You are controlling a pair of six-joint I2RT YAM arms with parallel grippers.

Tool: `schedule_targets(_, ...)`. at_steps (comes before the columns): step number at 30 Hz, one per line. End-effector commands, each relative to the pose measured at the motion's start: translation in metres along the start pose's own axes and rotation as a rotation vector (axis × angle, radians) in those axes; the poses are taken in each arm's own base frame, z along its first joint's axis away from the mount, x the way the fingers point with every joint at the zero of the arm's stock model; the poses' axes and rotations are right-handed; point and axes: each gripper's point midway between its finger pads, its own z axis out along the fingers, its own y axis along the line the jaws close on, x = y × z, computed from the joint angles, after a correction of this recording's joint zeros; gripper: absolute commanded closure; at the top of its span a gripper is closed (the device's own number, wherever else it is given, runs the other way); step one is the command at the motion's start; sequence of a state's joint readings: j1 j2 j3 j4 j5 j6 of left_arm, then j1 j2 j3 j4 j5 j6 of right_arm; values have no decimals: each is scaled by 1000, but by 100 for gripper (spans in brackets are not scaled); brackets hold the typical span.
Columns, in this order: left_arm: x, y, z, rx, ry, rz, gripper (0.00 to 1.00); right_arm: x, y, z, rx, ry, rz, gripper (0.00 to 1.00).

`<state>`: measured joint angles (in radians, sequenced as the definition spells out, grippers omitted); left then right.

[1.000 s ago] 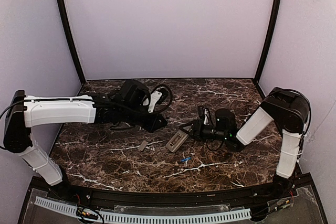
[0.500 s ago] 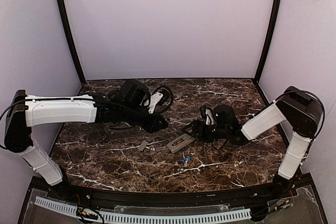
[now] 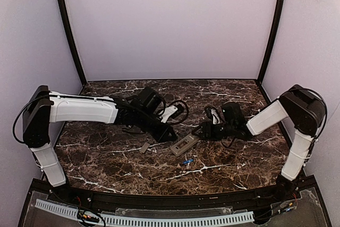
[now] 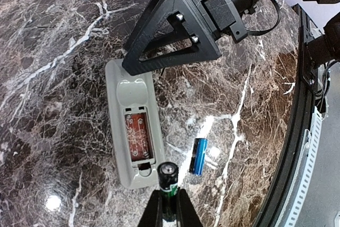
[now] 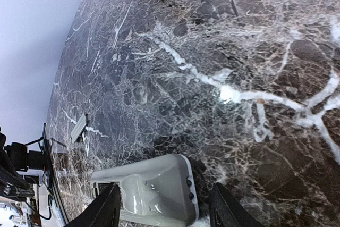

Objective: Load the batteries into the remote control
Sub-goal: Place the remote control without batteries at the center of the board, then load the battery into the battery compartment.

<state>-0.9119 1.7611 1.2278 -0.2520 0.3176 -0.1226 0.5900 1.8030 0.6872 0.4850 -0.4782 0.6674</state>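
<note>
While both arms reach in over the dark marble counter (image 3: 106, 163) in the overhead view, the remote control (image 3: 184, 143) lies near the middle, between them. The left jaws hang just beside its left end, and the right jaws sit at its right end. A loose battery (image 3: 186, 161), blue, lies on the counter just in front of the remote. A small grey cover (image 3: 144, 148) lies apart to the left.

From the left wrist, the remote lies back up, its battery recess (image 4: 136, 134) uncovered and apparently empty. The left jaws are pinching a second battery (image 4: 168, 175) just off the remote's near end. The jaws hide its lower part. By my reading neither cell is seated yet, so both are left to load.

From the right wrist, the right jaws are spread, straddling the remote's rounded end. Whether either finger presses it cannot be told. A little of the remote is cut off at the bottom edge.
</note>
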Motion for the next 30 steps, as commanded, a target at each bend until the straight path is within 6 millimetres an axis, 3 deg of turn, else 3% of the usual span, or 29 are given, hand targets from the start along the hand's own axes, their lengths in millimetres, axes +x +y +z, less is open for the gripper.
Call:
schedule_targets(1,-2,-4,9,47,30,19,100,14,16,12,-100,77,-46,46)
schedule_targets(13,-1,5,51,76,51,-51,99,24,14,18,-116,96,-16,58)
schedule_targets(19,3,11,59,54,49,-50,99,29,9,20,-115,101,-7,64)
schedule_targets(30,21,23,69,11,96,-59,98,34,3,21,-96,113,-20,65)
